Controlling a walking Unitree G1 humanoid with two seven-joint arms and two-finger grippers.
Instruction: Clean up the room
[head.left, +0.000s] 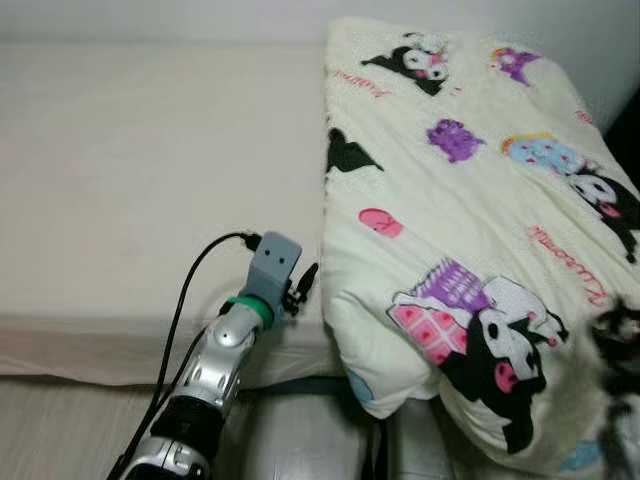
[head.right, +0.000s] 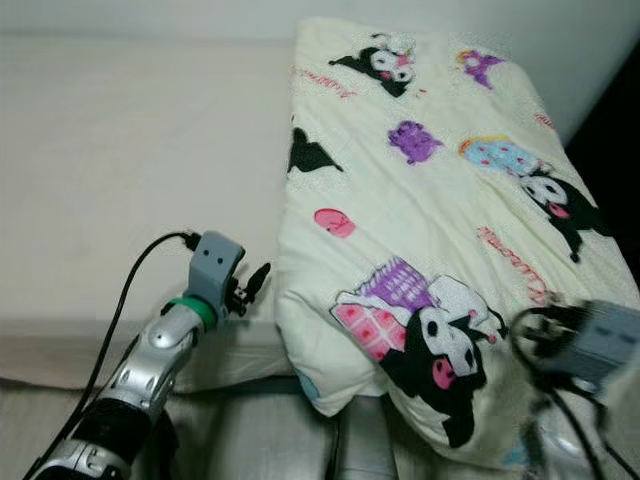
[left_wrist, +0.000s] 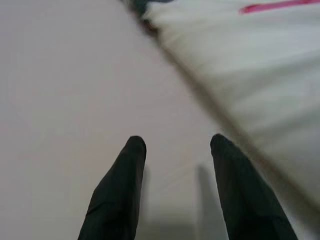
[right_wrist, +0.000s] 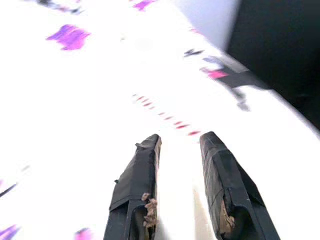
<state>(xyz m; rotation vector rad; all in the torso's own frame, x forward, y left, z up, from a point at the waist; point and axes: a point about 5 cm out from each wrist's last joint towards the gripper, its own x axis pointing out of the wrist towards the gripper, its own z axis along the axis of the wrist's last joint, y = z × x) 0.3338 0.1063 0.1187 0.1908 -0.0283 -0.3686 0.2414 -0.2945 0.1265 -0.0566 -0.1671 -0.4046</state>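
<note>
My left arm (head.left: 215, 365) rises from the lower left of the frame, wrist bent toward the bed (head.left: 130, 180), and my left fingers (left_wrist: 131, 165) stand apart over the bare cream sheet, just beside the quilt's edge. My right fingers (right_wrist: 148, 165) are also apart, empty, hovering over the quilt's lower right part. The folded cartoon-print quilt (head.left: 470, 230) fills the right half of the frame; its pink script is too blurred to read. Open sheet spreads across the upper left.
</note>
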